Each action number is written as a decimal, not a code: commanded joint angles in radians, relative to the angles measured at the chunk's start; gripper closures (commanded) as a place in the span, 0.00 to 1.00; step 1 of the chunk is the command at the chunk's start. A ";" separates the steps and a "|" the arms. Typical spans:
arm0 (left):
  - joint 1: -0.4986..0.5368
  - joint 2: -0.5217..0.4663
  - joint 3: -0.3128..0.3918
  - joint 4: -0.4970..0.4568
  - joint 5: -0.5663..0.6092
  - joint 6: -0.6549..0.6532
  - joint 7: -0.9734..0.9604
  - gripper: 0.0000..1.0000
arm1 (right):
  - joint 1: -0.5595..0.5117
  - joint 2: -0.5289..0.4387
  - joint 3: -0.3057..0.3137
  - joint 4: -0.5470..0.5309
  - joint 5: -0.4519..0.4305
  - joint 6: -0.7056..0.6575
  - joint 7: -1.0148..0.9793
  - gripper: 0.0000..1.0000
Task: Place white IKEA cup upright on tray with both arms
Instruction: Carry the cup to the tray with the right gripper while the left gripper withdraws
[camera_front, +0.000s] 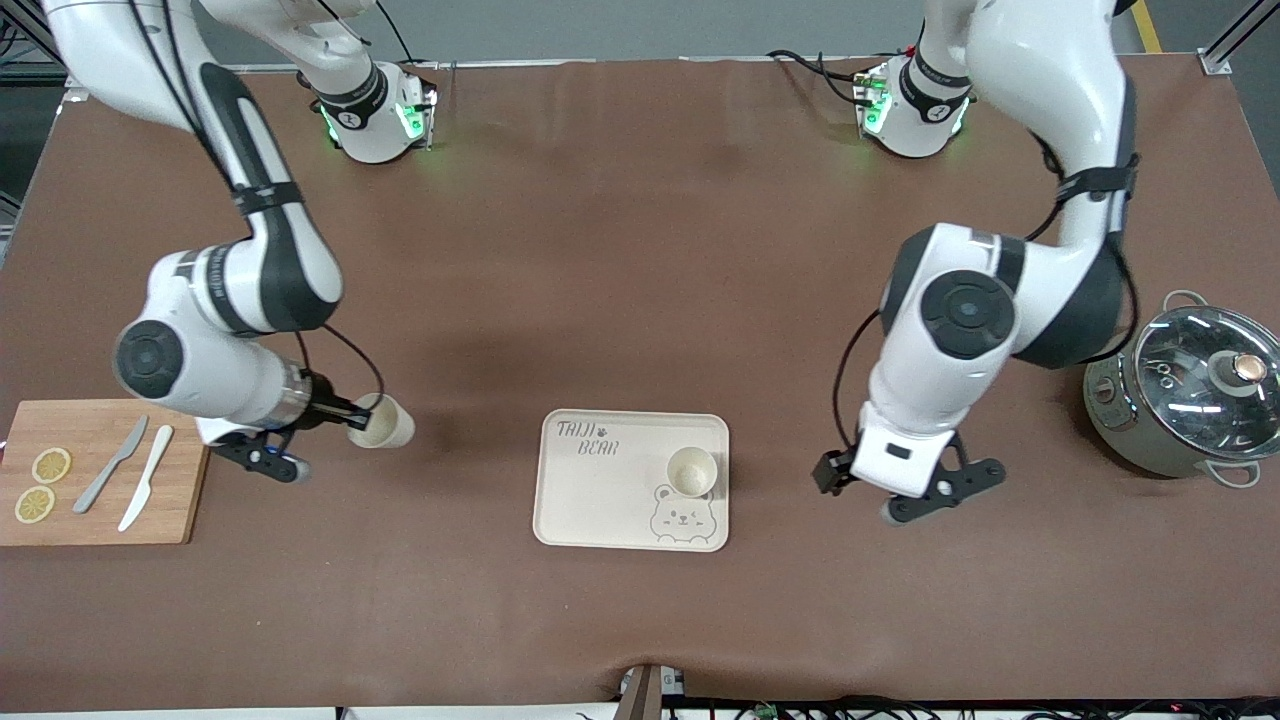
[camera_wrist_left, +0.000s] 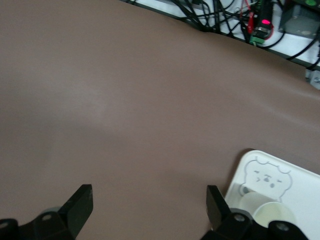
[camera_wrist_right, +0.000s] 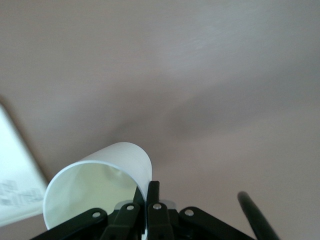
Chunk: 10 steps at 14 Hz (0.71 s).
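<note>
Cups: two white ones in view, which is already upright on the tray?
The cup by the bear drawing stands upright on the tray, free of both grippers. The other cup is tilted in the right gripper, off the tray beside the cutting board.

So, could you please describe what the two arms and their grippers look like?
Both arms are glossy white with rounded, jointed segments, black bands and round black joint caps. Thin black cables loop along them, and green lights glow at the bases. The left gripper and right gripper are small and black, each with two fingers; the left one's finger is a blocky black wedge.
</note>
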<state>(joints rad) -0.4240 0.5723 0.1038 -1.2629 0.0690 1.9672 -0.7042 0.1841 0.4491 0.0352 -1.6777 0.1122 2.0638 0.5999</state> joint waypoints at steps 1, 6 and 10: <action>0.033 -0.081 -0.003 -0.030 0.026 -0.089 0.038 0.00 | 0.073 0.110 -0.009 0.159 0.017 -0.020 0.176 1.00; 0.111 -0.181 -0.003 -0.036 0.026 -0.206 0.179 0.00 | 0.199 0.250 -0.008 0.337 0.044 -0.010 0.470 1.00; 0.185 -0.264 -0.007 -0.035 0.025 -0.325 0.285 0.00 | 0.276 0.305 -0.008 0.363 0.063 0.024 0.581 1.00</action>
<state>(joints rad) -0.2597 0.3719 0.1064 -1.2656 0.0725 1.6905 -0.4530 0.4231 0.7028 0.0358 -1.3658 0.1560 2.0737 1.1227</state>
